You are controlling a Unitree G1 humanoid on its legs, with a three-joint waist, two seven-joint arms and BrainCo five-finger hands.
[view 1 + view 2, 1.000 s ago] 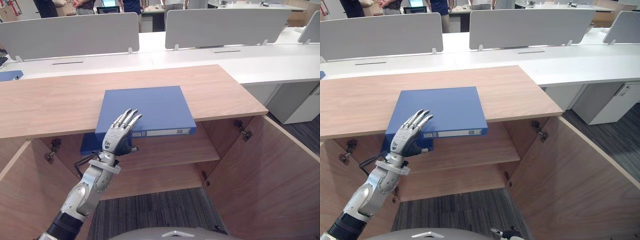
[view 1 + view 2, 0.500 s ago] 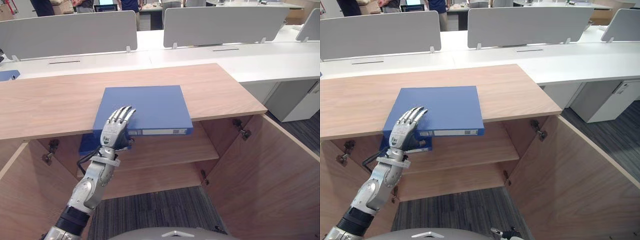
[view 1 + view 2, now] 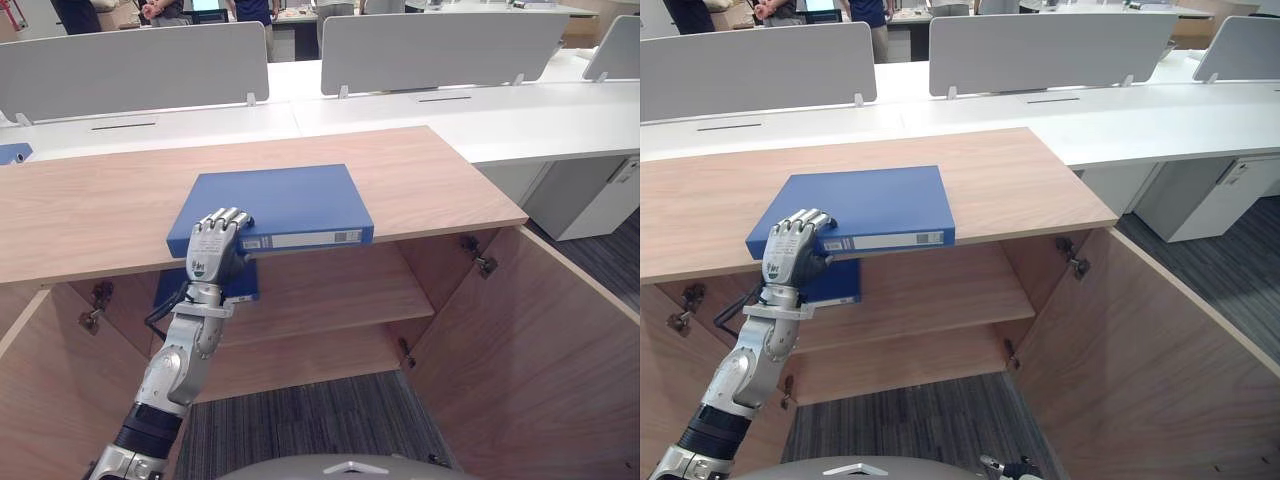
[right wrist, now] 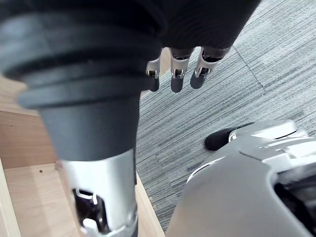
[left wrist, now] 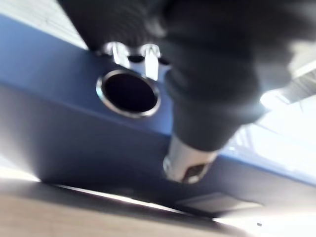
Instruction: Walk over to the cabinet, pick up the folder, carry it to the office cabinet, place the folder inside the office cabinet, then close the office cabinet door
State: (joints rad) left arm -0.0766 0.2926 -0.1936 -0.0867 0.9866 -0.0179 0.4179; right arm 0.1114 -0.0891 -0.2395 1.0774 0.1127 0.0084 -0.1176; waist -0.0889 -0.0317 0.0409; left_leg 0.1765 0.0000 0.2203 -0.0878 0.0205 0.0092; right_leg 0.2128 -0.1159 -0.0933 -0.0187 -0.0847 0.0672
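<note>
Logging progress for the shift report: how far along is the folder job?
Done: the robot stands at the cabinet. In hand: the left hand has its fingers curled over a near corner of the folder, thumb underneath; the folder lies on the top, not yet lifted. The right hand hangs open over the carpet. Left: lifting, carrying, placing inside, closing the open door.

Blue folder [image 3: 285, 198]: near-left corner covered by left hand [image 3: 212, 248], thumb hidden under it.
Second blue folder [image 3: 835, 283] on shelf [image 3: 330, 290]: mostly hidden behind hand and cabinet top [image 3: 90, 215].
People [image 3: 165, 8] beyond desks [image 3: 400, 105]: cut off at upper edge.
</note>
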